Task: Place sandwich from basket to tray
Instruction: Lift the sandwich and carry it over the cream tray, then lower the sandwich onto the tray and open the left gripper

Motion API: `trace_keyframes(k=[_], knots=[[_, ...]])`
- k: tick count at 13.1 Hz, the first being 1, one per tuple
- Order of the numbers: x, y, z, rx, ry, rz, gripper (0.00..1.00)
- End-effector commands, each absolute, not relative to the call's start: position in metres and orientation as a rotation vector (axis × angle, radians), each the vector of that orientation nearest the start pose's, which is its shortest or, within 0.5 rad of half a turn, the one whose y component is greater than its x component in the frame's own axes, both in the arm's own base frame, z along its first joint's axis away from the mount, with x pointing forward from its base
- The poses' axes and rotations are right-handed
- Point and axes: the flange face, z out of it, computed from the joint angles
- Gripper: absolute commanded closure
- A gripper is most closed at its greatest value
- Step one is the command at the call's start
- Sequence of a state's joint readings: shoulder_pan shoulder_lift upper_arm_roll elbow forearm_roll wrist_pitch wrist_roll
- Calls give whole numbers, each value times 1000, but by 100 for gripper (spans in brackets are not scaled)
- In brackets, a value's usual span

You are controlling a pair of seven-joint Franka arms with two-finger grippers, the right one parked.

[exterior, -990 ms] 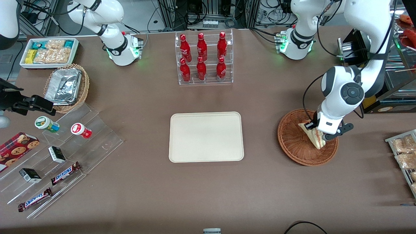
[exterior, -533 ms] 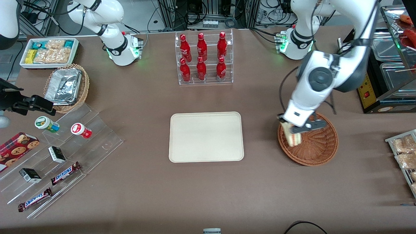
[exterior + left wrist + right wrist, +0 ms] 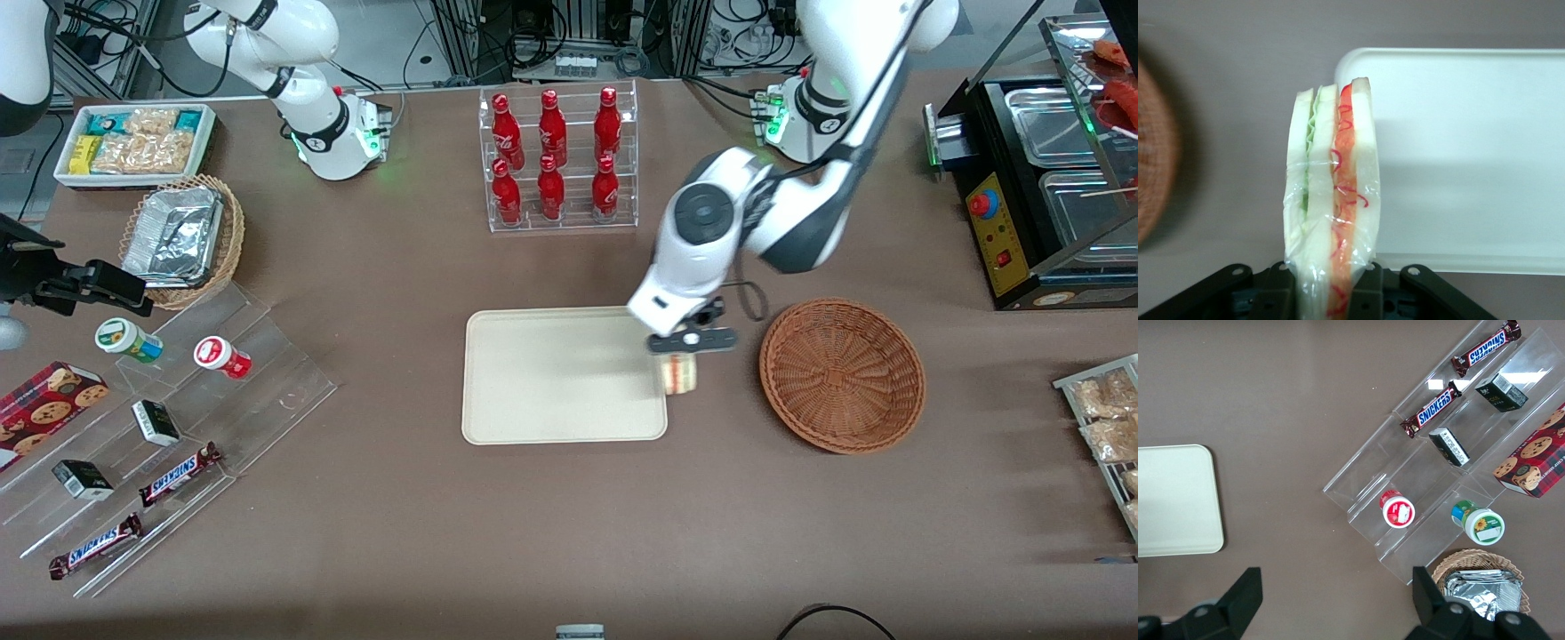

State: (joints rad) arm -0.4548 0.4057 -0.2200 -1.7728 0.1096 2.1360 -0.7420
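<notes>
Robot gripper (image 3: 683, 348) holding a wrapped sandwich (image 3: 680, 372) in the air at the edge of a cream tray (image 3: 551, 373).

The gripper's two fingers are closed on the sandwich, which hangs below them, lifted clear of the brown table (image 3: 533, 516). It sits over the tray's rim at the end nearest the wicker basket (image 3: 841, 374), between tray and basket. In the wrist view the sandwich (image 3: 1331, 207) shows white bread with green and red filling stripes, clamped between black fingers (image 3: 1275, 293), with the tray's corner (image 3: 1458, 153) beside it.
</notes>
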Motion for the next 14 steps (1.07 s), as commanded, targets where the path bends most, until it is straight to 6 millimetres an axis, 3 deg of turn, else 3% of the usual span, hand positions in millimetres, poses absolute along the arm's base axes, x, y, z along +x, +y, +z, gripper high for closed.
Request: trace_keyframes(k=[1, 5, 14], knots=[[529, -428, 314, -3120, -6, 35, 100], [524, -468, 268, -3113, 86, 81, 100], [536, -474, 228, -3103, 148, 26, 100]])
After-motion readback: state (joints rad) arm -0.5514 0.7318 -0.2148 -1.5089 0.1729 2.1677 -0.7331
